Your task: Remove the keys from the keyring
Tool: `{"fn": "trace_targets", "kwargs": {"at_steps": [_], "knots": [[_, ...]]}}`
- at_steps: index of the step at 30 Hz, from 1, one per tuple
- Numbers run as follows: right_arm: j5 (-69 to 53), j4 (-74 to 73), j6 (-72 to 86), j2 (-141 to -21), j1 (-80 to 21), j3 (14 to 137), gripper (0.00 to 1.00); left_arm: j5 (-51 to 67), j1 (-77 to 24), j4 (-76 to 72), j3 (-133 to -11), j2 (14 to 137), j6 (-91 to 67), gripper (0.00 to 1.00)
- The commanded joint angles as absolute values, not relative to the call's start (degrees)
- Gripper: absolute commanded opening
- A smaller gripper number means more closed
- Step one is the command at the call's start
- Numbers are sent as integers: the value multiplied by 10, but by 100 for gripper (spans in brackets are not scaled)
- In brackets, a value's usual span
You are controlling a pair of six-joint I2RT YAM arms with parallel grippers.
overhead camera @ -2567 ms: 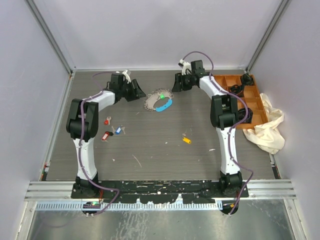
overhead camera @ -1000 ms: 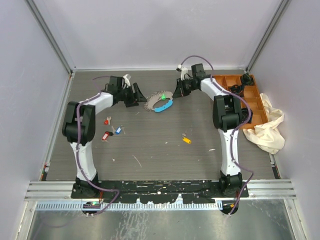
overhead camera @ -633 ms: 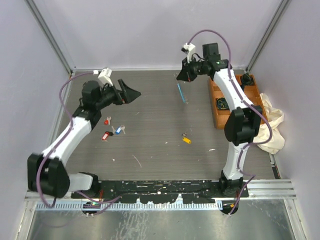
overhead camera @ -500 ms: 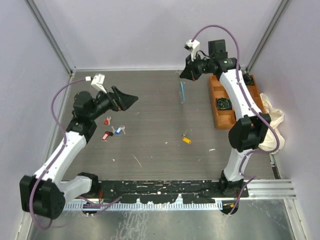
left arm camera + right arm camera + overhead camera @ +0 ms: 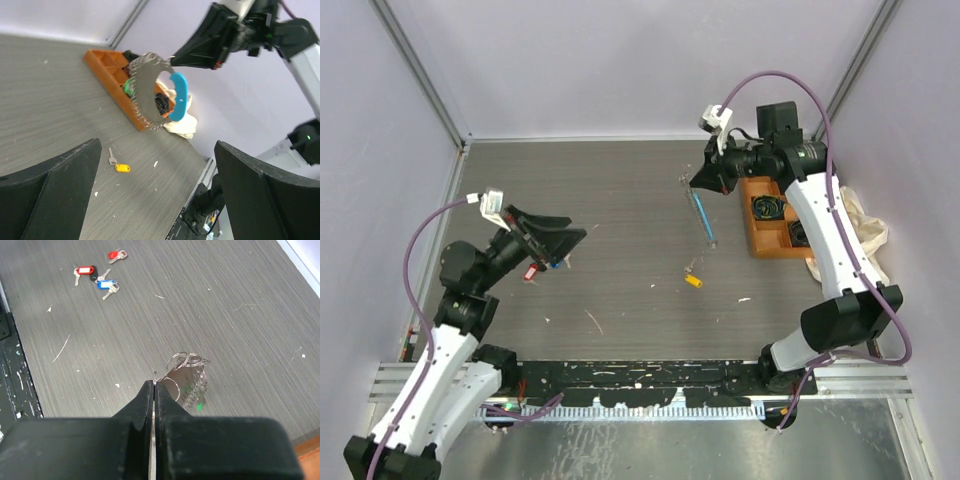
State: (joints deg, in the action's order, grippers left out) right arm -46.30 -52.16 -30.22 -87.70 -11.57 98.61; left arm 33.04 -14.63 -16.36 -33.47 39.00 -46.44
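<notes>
Lifted off the tabletop (image 5: 620,300), the keyring (image 5: 152,92) now hangs below the right hand (image 5: 171,61), which pinches its top edge. The left hand (image 5: 563,233), spread wide, has drawn back well apart, facing the loop's open face; a green key (image 5: 129,89) remains on it.

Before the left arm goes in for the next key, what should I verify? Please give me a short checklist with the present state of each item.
1. Hold: right gripper shut on keyring, which hangs above the table: ok.
2. Free arm: left gripper open and empty: ok.
3. Reach: left gripper close to keyring: not ok, clearly apart.
4. Target: green key on keyring, visible from left wrist: ok.
5. Removed keys: red keys, blue key, yellow key lie loose on table: ok.
6. Other keys on keyring: cannot tell.
</notes>
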Motion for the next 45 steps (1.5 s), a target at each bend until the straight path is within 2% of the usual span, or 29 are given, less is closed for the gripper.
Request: {"fn": "trace_targets", "kwargs": {"at_steps": [1, 9, 18, 35, 45], "knots": [[-525, -534, -355, -831, -117, 982, 1, 317, -183, -187, -331, 320, -409, 98], [-579, -554, -397, -786, -117, 949, 1, 321, -223, -262, -316, 358, -390, 99], [-630, -610, -471, -776, -137, 950, 1, 374, -257, -393, -311, 459, -375, 98], [-620, -705, -591, -784, -215, 964, 1, 444, -311, -494, -365, 666, -89, 98], [-621, -743, -635, -808, -254, 977, 1, 579, -320, -585, -421, 774, -172, 92]]}}
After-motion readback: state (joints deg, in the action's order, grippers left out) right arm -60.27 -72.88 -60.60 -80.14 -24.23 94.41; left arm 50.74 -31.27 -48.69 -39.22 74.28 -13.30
